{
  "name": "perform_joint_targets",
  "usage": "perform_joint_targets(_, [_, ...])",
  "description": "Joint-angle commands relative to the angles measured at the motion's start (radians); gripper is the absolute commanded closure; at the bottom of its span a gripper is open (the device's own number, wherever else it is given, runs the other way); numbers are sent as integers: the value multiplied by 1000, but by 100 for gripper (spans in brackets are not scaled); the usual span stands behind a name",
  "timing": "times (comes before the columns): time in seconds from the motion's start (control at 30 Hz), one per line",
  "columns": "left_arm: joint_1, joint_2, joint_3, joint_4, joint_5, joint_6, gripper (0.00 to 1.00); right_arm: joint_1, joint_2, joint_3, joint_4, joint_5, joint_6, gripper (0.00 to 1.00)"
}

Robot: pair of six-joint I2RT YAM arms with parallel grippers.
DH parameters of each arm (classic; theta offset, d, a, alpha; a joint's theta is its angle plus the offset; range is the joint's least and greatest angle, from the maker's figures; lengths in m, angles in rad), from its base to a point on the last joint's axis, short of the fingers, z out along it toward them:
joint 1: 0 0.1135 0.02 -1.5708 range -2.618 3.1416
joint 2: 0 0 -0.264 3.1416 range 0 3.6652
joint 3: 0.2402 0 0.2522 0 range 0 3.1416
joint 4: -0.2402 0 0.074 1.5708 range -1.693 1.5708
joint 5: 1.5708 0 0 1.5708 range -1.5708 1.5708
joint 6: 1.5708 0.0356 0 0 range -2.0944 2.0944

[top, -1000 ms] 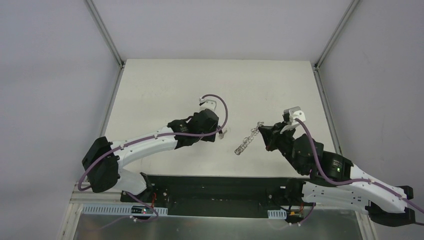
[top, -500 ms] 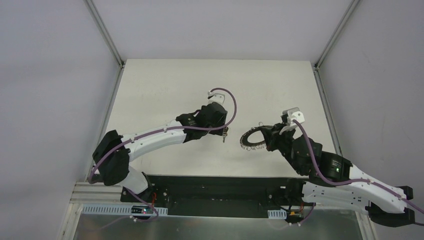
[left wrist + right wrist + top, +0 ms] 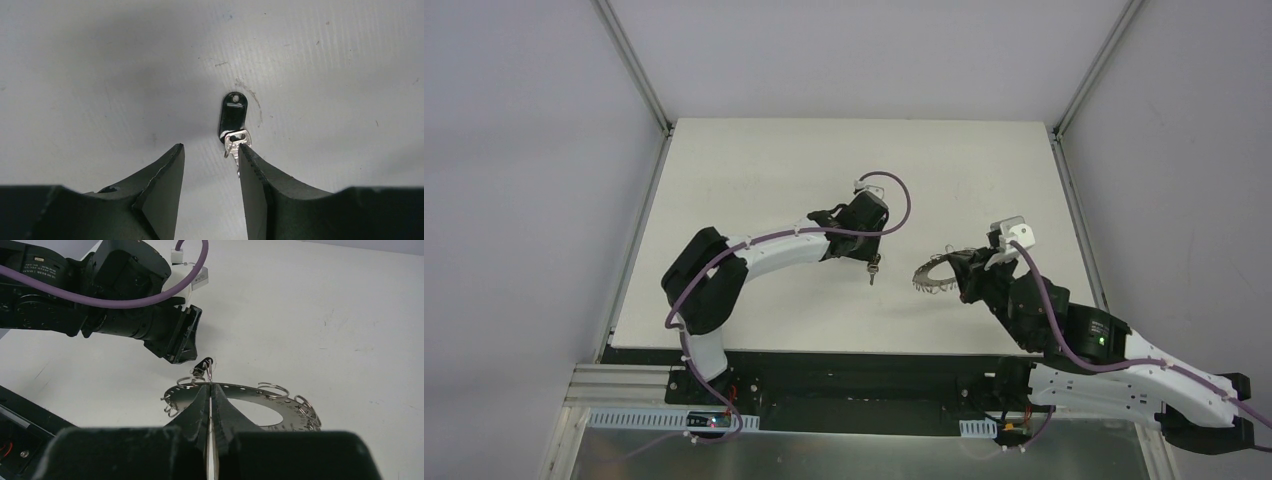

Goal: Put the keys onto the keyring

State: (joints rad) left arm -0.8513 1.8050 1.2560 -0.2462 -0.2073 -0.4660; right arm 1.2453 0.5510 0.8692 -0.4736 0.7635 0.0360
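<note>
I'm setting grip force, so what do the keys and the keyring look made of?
The keyring: flat silvery metal, brushed-looking, with punched holes and thin wire loops around its rim. The keys: a glossy black tag, probably plastic given its sheen, and a bright metal blade.

My left arm [image 3: 774, 245] has stretched out over the counter [image 3: 754, 180], and its elbow has come in from the left edge. My left jaws have come down towards the keys [image 3: 874, 272]. The keyring [image 3: 939, 272], earlier hanging from my right jaws edge-on, has turned to show its flat face.
</note>
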Motion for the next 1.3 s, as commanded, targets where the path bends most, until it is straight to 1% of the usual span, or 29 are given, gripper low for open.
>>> perform_joint_targets(0.0, [-1,29,38,28,88,-14,58,0,10,28,34,40,-25,100])
perform_joint_targets(0.17, [-1,40,17,55,120,-16,60,-1,38,30,35,38,-31,100])
perform_joint_targets(0.43, [-1,72,27,55,152,-7,66,-1,54,43,38,15,-28,100])
perform_joint_targets(0.73, [9,67,-8,56,157,-2,67,-2,67,50,36,11,-28,100])
perform_joint_targets(1.0, [15,89,-18,54,161,1,73,-1,79,59,36,8,-30,100])
perform_joint_targets(1.17, [19,86,-24,55,163,0,75,-1,88,63,37,7,-30,100])
perform_joint_targets(1.27, [20,89,-26,54,166,-1,78,-3,90,65,37,6,-29,100])
